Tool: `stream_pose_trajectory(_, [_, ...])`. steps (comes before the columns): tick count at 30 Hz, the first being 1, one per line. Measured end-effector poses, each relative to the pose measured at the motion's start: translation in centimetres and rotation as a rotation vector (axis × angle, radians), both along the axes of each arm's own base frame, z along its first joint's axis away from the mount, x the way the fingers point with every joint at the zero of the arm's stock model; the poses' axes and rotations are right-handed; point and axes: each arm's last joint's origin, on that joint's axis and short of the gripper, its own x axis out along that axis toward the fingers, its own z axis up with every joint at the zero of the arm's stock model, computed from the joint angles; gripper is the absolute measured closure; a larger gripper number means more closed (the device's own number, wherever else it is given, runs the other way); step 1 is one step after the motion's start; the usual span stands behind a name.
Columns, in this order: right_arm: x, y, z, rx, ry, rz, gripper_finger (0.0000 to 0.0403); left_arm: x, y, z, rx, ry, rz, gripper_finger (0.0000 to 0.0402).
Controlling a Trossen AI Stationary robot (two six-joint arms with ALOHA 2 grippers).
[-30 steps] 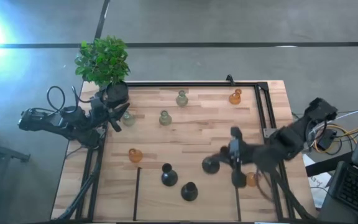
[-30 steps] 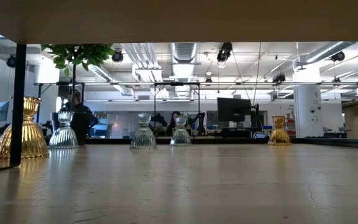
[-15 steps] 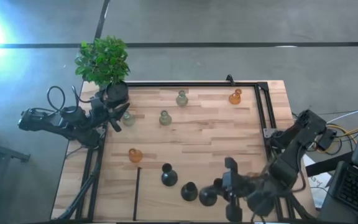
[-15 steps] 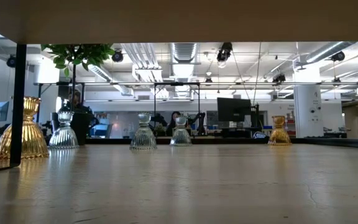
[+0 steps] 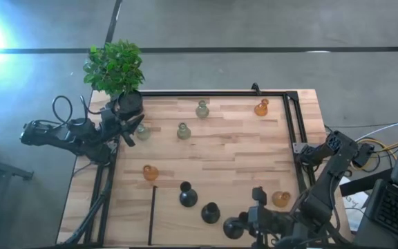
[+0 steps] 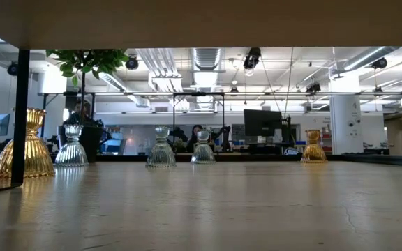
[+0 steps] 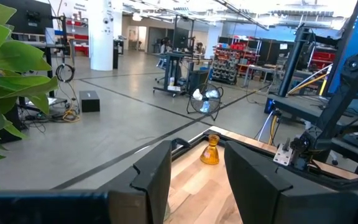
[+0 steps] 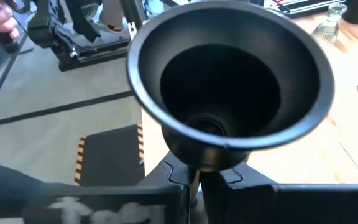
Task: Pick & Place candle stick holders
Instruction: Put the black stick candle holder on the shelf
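The right gripper (image 5: 249,223) pinches 1 black candle stick holder (image 5: 233,227) at the table's (image 5: 220,149) near edge.

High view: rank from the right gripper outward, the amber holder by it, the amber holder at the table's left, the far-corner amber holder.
From the right gripper, shut on a black holder:
1. Amber holder beside it, near right edge.
2. Amber holder at left.
3. Amber holder in far right corner.

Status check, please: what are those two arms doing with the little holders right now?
Right gripper shut on black holder, near table's front edge. Left gripper open, parked by plant. Nothing in the way.
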Motion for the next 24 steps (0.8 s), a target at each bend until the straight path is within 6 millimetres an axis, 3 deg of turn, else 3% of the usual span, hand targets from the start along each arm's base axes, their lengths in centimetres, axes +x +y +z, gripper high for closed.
stream_pose_trajectory(16, [0.5, 1.5, -3.0, -0.065, 0.085, 0.005, 0.0394, 0.0, 0.0, 0.0, -0.001, 0.0, 0.0, 0.0248])
stream_pose_trajectory(24, [0.6, 1.8, -3.3, -0.063, 0.094, 0.006, 0.0394, 0.0, 0.0, 0.0, -0.001, 0.0, 0.0, 0.0248])
